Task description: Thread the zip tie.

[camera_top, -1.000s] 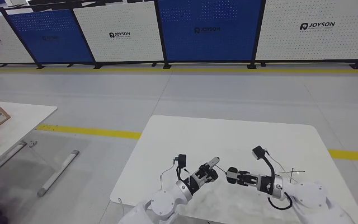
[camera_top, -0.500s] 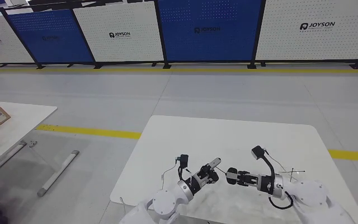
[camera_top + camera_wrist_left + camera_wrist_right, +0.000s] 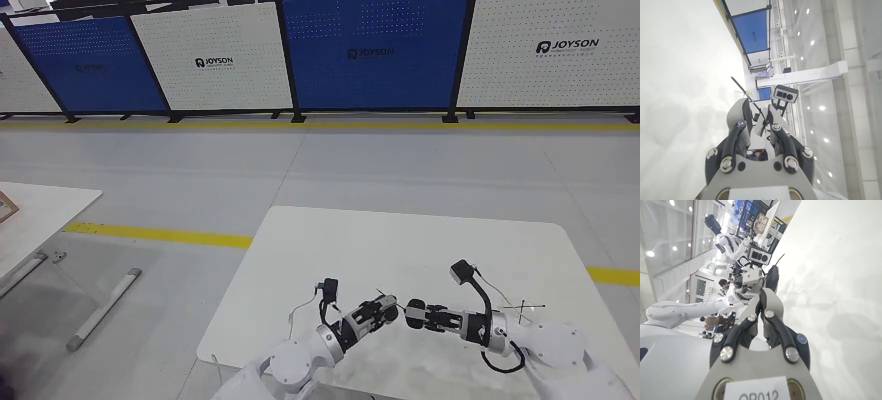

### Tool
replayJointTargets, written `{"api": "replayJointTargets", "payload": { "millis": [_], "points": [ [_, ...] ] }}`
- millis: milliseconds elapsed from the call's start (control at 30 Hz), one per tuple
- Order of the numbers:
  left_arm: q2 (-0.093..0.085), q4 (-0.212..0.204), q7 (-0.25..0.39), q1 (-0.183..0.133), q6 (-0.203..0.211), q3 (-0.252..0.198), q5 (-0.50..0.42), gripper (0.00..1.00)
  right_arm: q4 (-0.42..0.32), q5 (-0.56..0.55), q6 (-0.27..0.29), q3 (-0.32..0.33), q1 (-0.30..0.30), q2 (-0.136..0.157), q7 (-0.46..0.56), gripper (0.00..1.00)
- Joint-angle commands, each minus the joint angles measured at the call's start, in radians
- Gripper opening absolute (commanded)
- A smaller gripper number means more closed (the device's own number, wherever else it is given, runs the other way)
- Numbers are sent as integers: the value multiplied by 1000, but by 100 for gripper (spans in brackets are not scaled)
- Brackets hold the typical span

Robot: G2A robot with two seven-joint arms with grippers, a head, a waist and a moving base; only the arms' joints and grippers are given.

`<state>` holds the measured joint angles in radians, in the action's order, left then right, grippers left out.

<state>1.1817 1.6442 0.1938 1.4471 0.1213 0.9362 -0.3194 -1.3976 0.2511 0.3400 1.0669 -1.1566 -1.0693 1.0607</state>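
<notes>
A thin black zip tie [image 3: 745, 94] runs slantwise between the two spread fingers of my left gripper [image 3: 758, 111], which is open around it. Its free tip sticks out past the fingers over the white table. My right gripper [image 3: 761, 296] is shut on the zip tie [image 3: 779, 259] and faces the left gripper head-on. In the top view the left gripper [image 3: 385, 306] and right gripper [image 3: 410, 312] almost meet above the near part of the table [image 3: 400, 240].
Another thin black zip tie [image 3: 520, 305] lies on the table beyond the right arm. The table's front edge runs close under both arms. Blue and white partition panels stand far behind.
My left gripper has moved right, toward the right gripper, and a small gap is left between them. The right arm has stayed almost still.
</notes>
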Motion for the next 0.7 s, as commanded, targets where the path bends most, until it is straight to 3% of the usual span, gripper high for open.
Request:
{"api": "replayJointTargets", "payload": {
  "millis": [0,67,233,267,333,467,667],
  "points": [
    [0,0,8,0,-1,3,-3,35,-1,-2,0,2,-1,-1,1,0],
    [0,2,7,-1,0,5,-7,35,-2,-4,0,3,-2,-2,2,0],
    [2,-1,4,-3,0,9,-18,47,-4,-10,0,8,-5,-5,5,0],
    [3,-2,7,-3,-3,9,-24,60,-4,-10,0,9,-6,-6,5,0],
    [3,-4,21,-5,-15,9,-41,74,-6,-10,0,13,-8,-7,5,0],
    [5,-8,36,-9,-21,17,-83,93,-14,-13,0,22,-15,-8,8,0],
    [7,-15,53,-13,-9,27,-119,92,-22,-14,0,21,-18,-11,37,0]
  ]
}}
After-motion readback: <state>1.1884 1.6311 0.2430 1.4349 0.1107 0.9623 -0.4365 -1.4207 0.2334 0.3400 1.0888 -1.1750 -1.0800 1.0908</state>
